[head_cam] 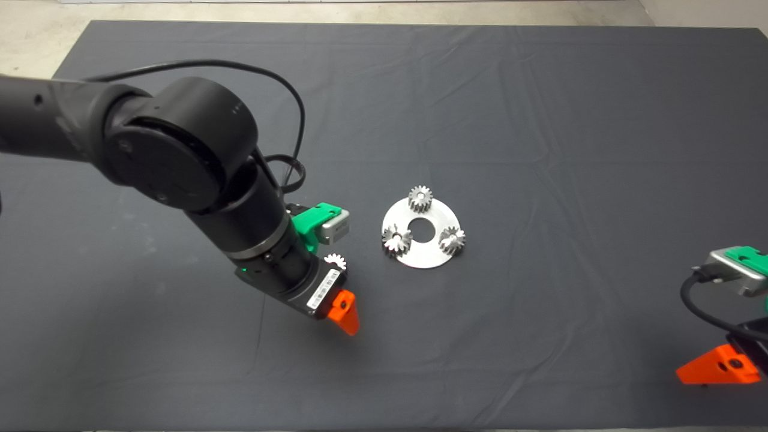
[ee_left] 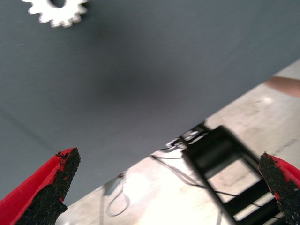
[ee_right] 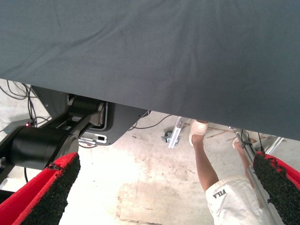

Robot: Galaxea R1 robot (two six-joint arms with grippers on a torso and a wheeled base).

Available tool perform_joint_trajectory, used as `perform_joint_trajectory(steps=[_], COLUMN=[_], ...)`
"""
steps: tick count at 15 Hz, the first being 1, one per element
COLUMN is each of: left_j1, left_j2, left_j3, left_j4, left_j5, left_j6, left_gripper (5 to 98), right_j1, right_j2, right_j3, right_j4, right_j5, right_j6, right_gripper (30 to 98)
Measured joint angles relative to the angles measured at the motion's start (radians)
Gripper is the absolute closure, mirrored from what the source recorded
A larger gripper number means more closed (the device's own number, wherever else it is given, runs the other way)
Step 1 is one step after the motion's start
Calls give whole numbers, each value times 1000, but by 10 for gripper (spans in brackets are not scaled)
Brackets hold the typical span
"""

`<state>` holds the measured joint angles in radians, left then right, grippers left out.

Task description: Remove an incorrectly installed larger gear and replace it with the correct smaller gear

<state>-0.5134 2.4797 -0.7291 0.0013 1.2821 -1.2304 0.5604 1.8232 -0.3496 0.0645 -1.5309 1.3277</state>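
1. Dark mat [head_cam: 540,120] covers the table; disc [head_cam: 423,255] carries three gears.
2. Larger gear [head_cam: 396,239] sits installed on the disc; removal pending.
3. Smaller gear [head_cam: 336,261] lies on the mat beside the left hand [head_cam: 348,315], fingers spread, empty.
4. Right hand [head_cam: 720,367] parked, spread.

Loose gear [head_cam: 336,261] half hidden behind left arm [head_cam: 180,150] (cut off in left wrist view).

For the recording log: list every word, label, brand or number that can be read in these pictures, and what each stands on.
"FILA": on the person's light shorts, seen in the right wrist view beyond the mat.
White label with dark print on the left arm's wrist, just above the left gripper: too small to read.
No readable text on the gears, the disc or the mat.
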Motion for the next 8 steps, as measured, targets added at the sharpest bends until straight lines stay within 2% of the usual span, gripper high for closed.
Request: perform_joint_trajectory(steps=[1,4,6,7,8], left_j1=[0,0,0,0,0], left_j2=[11,139,222,241,249], left_j3=[-5,-44,-112,-145,-174], left_j4=[3,44,83,106,130], left_j5=[-26,-53,-52,-42,-24], left_j6=[0,-1,-1,-1,-1], left_gripper=[54,54,54,54,54], right_j1=[0,0,0,0,0], right_j2=[0,0,-1,0,0], right_j3=[0,0,0,0,0], right_j4=[0,0,0,0,0], right_j5=[0,0,-3,-2,0], right_j6=[0,0,0,0,0], right_gripper=[308,308,308,308,308])
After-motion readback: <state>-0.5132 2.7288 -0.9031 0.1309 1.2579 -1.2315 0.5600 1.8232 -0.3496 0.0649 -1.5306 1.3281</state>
